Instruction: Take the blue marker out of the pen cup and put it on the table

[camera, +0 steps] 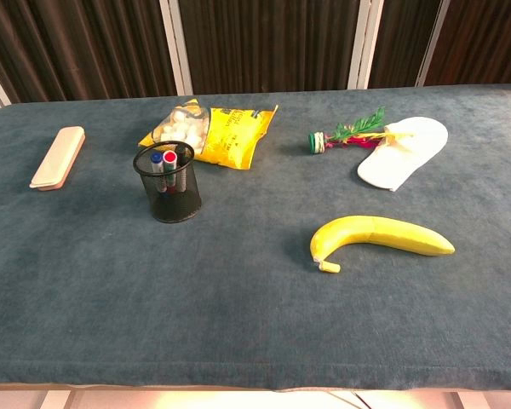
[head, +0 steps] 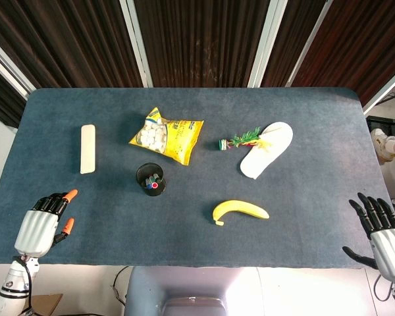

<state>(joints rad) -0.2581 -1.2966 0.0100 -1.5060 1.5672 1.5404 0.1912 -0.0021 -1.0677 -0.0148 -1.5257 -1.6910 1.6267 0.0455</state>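
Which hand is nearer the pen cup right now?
Left. The left hand sits at the table's near-left edge, left of and nearer than the pen cup. The right hand is at the far right edge.

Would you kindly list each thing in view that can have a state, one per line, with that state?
Black mesh pen cup: upright, markers inside.
Blue marker: standing in the cup, capped.
Red marker: standing in the cup, capped.
Yellow snack bag: lying flat behind the cup.
Yellow banana: unpeeled, lying on the table.
White slipper: lying flat.
Left hand: holds nothing, fingers apart.
Right hand: holds nothing, fingers apart.
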